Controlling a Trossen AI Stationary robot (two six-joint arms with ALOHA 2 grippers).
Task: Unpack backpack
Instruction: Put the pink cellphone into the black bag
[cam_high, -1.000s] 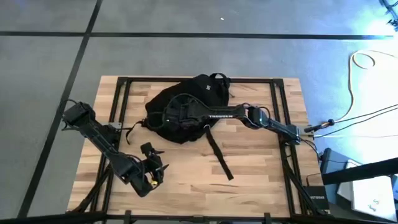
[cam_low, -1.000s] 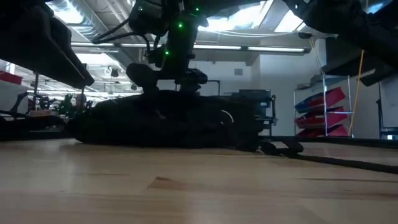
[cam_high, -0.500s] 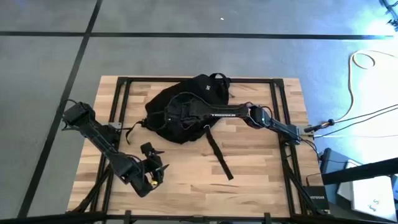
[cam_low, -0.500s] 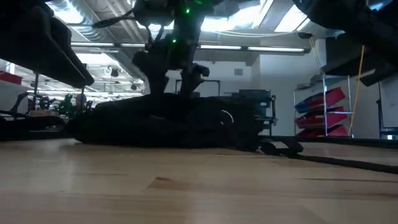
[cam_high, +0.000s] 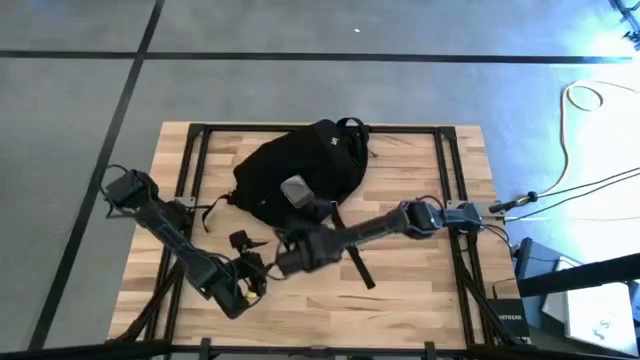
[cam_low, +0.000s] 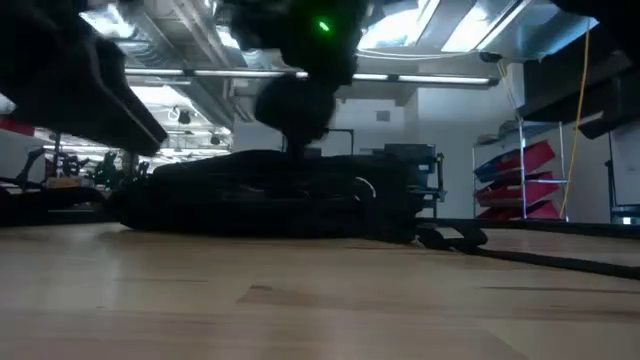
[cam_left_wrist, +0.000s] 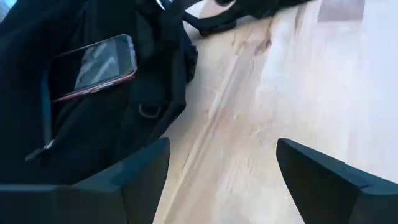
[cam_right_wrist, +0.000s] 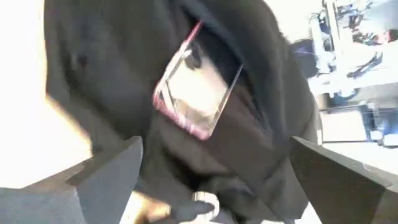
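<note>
From above: the backpack (cam_high: 295, 170) lying flat on the far middle of the wooden table (cam_high: 420, 260), a grey flat object, apparently the phone (cam_high: 296, 190), showing at its near edge, one strap (cam_high: 352, 255) trailing toward the front. Right gripper (cam_high: 290, 254) reached across to just off the bag's near edge, probably lined up for that opening; fingers too blurred here to read. Left gripper (cam_high: 245, 272) parked near the front left, likely waiting. At table height: the bag a low dark mound (cam_low: 270, 205) across the middle, a gripper hanging blurred above it, strap end (cam_low: 450, 238) on the boards; beyond, a workshop with ceiling lights (cam_low: 250, 75) and red bins on a rack (cam_low: 520, 180). Left wrist: jaws spread wide over bare wood, nothing between them; phone (cam_left_wrist: 102, 65) with a reddish case peeking from the opened pocket, so seemingly the first item due out. Right wrist: jaws wide apart, empty, aimed at the same phone (cam_right_wrist: 193, 93) half sunk in black fabric. Pale wood planks, dark frame rails (cam_high: 195, 160) beneath, grey floor (cam_high: 300, 80) around.
</note>
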